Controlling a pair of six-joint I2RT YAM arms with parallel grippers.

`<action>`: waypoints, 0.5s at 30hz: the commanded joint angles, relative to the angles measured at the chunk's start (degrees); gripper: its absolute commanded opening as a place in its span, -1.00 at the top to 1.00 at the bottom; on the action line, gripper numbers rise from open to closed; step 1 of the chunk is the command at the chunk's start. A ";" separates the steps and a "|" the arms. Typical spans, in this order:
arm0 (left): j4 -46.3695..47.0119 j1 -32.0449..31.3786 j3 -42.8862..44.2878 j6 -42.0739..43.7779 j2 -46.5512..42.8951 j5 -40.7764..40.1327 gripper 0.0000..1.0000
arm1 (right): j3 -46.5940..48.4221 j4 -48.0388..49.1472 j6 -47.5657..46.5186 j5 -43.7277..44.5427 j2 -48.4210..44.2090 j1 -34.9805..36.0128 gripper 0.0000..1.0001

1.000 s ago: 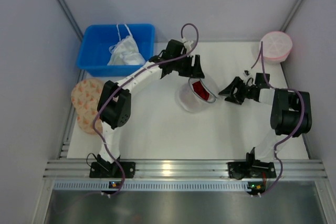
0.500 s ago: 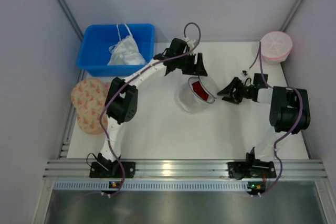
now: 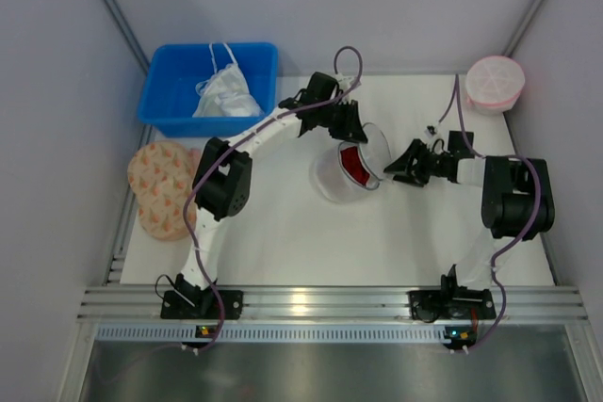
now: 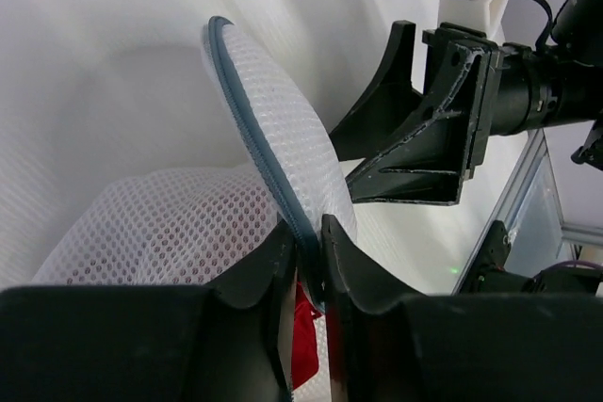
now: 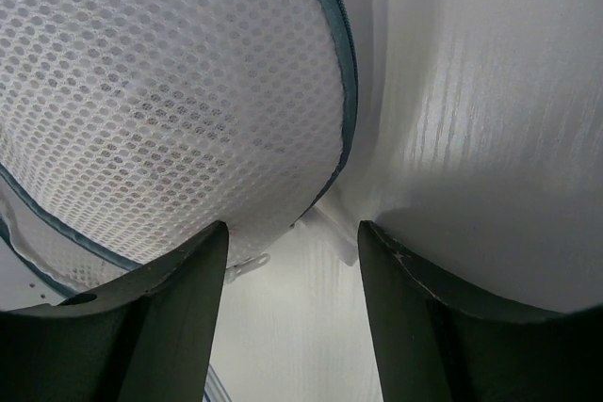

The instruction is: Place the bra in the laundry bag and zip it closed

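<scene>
the white worktop (image 3: pixel 283 233) is occupied at its middle by the laundry bag (image 3: pixel 332 179), whose upper mesh half is lifted on the right. its grey zip edge is pinched by the closed left tool (image 4: pixel 306 237). the right tool (image 5: pixel 292 233) is held open just right of the bag, fingers spread toward the mesh. the bra (image 3: pixel 355 165) is seen inside the bag.

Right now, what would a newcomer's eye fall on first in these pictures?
The red bra stands out, lying inside the white mesh laundry bag at the middle of the table. The left pincer pinches the bag's dark rim and holds its flap up, while the right pincer hangs open just beside it. At the far left, a blue bin holds a white garment.
</scene>
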 commanded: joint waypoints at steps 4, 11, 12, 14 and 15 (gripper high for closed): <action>0.98 0.09 0.02 2.79 -7.37 4.27 0.76 | 0.72 1.97 -0.82 -0.95 -4.19 0.80 -0.22; 24.14 3.60 -17.97 -13.35 -15.45 11.12 1.00 | -1.48 7.85 5.23 -4.73 -4.90 0.80 -0.58; 31.15 4.13 -22.44 -16.17 -16.85 12.52 1.00 | -2.44 9.17 7.86 -5.17 -4.72 0.80 -0.61; 37.87 5.45 -26.42 -24.34 -17.57 13.76 1.00 | -3.50 14.00 10.77 -6.75 -4.11 0.80 -0.67; 42.86 5.72 -29.31 -26.89 -17.75 15.07 1.00 | -4.63 16.45 14.53 -7.45 -3.32 0.80 -0.70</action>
